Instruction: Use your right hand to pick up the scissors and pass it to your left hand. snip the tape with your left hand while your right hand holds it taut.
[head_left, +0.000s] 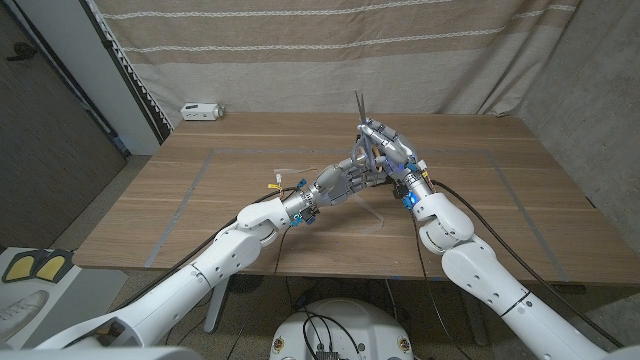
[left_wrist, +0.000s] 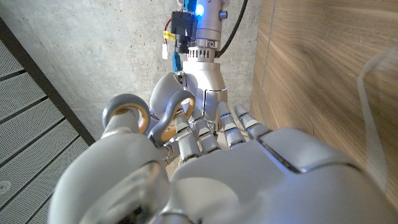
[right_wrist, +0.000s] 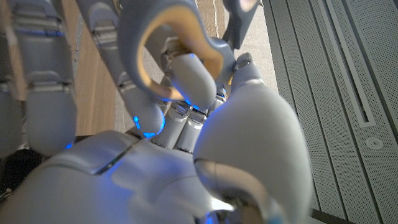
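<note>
The scissors stand upright over the middle of the table, grey blades pointing up. My right hand grips them just below the blades. My left hand reaches up from the left to the handles. The grey loops with yellowish lining lie against its fingers. In the right wrist view a finger pokes through one loop, in front of my right hand. A clear strip of tape lies on the wood.
The wooden table carries taped outline marks. A small white device sits at its far left corner. A faint clear piece lies on the wood under the two hands. A curtain hangs behind the table.
</note>
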